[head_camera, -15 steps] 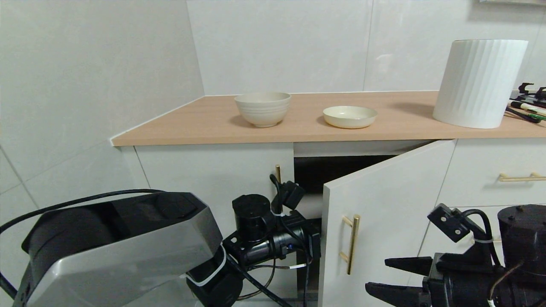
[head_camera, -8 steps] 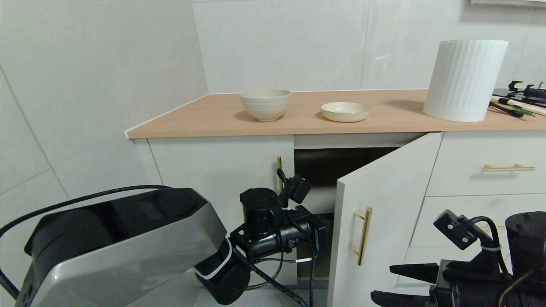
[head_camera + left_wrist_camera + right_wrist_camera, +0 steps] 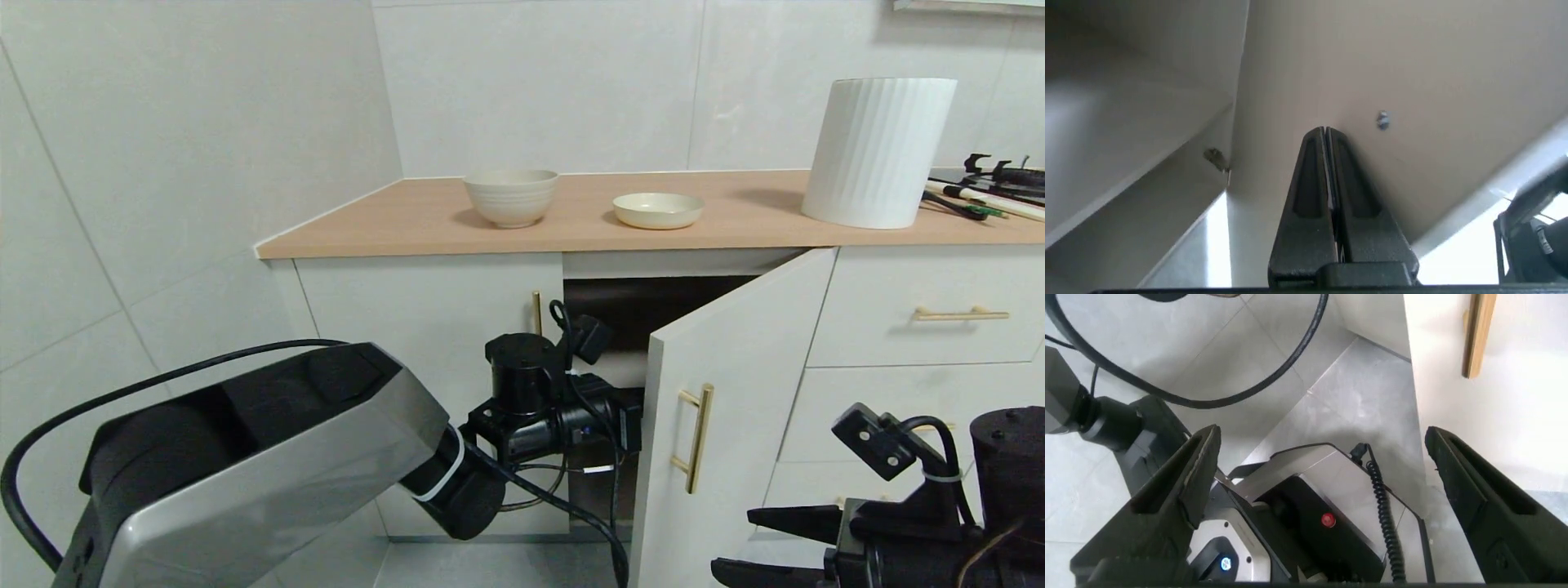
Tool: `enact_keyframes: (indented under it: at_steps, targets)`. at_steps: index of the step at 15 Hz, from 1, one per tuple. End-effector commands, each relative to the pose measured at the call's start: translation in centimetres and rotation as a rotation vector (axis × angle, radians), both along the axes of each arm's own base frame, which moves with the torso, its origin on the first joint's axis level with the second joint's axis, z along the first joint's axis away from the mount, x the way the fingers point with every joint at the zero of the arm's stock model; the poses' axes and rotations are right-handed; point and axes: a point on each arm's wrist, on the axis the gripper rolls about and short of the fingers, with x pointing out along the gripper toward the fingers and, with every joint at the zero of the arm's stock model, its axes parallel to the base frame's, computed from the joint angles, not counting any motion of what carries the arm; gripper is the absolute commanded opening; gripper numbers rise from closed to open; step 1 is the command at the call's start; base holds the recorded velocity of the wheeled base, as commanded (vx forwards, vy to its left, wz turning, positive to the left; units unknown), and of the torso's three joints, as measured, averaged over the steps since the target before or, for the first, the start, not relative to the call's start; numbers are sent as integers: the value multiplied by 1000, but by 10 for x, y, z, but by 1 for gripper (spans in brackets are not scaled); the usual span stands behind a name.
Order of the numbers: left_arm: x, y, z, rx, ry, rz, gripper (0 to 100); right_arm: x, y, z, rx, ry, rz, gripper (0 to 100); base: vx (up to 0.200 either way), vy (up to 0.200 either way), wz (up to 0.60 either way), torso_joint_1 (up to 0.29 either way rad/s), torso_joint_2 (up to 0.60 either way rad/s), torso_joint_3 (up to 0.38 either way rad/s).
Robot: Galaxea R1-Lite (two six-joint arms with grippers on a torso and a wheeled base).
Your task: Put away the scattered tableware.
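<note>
From my head, the bowl (image 3: 511,196) and the shallow dish (image 3: 658,210) sit on the countertop (image 3: 392,233), the bowl at nine o'clock of the dish, both well above my hands. My left arm (image 3: 535,408) is tucked behind the open cabinet door (image 3: 735,384). At my left wrist, the left gripper (image 3: 1327,192) is pressed together beside the door's inner face, and lifting carelessly could snag it there. At my right wrist, the right gripper (image 3: 1321,441) is spread and empty near the door handle (image 3: 1478,335), which it might clip.

One bowl (image 3: 511,196); one shallow dish (image 3: 658,210); one ribbed white canister (image 3: 878,152).
</note>
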Motion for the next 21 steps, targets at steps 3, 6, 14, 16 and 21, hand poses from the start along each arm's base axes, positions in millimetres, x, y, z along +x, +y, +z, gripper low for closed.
enact_keyframes:
  at_steps: [3,6,14,16,21]
  targets:
    - [3,-3,3,-4,-3,0,0,0,0,-1,-2,5,3,100,-200,0,0,7,4,2]
    - [13,-11,1,7,7,0,0,0,0,0,0,3,4,100,-133,0,0,2,0,-2]
    - [24,-25,5,-9,-10,-8,0,-2,1,-1,1,5,15,100,0,0,0,0,0,0]
    - [9,-35,15,-17,-21,-45,0,-7,2,3,10,-12,34,100,0,0,0,0,0,0]
    - [-84,-70,63,-45,-52,-249,0,-30,-7,16,49,-120,128,100,0,0,0,0,0,0]
